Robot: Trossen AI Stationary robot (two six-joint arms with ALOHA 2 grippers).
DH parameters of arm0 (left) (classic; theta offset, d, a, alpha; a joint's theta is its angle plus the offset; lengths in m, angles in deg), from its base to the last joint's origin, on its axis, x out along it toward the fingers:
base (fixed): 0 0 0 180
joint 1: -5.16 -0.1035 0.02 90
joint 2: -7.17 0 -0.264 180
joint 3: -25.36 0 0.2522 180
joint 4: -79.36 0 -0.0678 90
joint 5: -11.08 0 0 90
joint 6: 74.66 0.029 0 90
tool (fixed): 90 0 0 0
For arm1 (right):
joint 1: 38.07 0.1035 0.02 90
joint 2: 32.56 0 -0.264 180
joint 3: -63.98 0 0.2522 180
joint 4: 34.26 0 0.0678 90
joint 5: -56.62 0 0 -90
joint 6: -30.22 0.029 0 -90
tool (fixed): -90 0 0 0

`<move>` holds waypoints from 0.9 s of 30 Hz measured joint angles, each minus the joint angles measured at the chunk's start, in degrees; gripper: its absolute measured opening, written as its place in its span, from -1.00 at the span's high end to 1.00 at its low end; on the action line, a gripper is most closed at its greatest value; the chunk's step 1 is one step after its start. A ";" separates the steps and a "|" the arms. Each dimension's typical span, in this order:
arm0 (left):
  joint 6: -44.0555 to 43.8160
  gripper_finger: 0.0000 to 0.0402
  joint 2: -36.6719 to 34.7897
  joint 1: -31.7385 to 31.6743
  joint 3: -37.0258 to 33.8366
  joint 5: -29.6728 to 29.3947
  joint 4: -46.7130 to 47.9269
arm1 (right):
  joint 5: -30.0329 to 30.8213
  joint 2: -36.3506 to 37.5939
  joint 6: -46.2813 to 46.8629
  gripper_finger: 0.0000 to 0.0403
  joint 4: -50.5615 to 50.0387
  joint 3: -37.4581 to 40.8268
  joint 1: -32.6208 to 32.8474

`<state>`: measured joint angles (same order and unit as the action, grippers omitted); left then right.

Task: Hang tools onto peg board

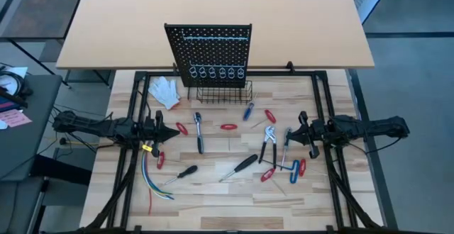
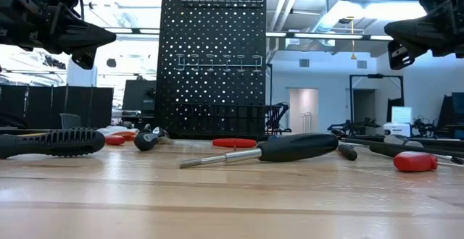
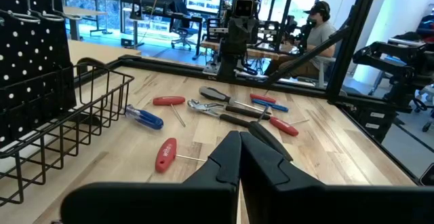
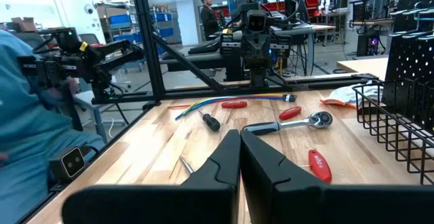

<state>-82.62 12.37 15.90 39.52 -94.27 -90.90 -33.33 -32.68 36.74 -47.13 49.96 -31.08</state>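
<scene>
Black-handled screwdriver foremost, tools scattered — peg board upright behind, ring row bare

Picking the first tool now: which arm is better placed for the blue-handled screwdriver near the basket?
Probably the right. In the high view the blue-handled screwdriver lies right of the peg board's centre, nearer the right gripper than the left gripper. Both grippers are shut and empty, off the table.

A white glove and coloured wires lie on the table.
</scene>
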 joint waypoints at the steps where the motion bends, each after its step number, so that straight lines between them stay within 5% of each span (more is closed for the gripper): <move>1: -0.01 1.00 0.01 0.01 0.00 0.00 0.00 | 0.00 0.02 0.00 0.91 0.00 0.01 -0.01; 21: -4.50 1.00 0.14 -0.11 0.00 -0.60 -4.33 | 0.00 0.01 0.00 0.91 0.00 0.00 0.00; 27: -4.75 0.91 7.92 -0.11 0.32 -8.10 -4.17 | 0.00 0.02 0.00 0.91 0.00 0.01 -0.01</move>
<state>-87.36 20.30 15.79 39.84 -102.37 -95.08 -33.33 -32.66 36.74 -47.13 49.97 -31.09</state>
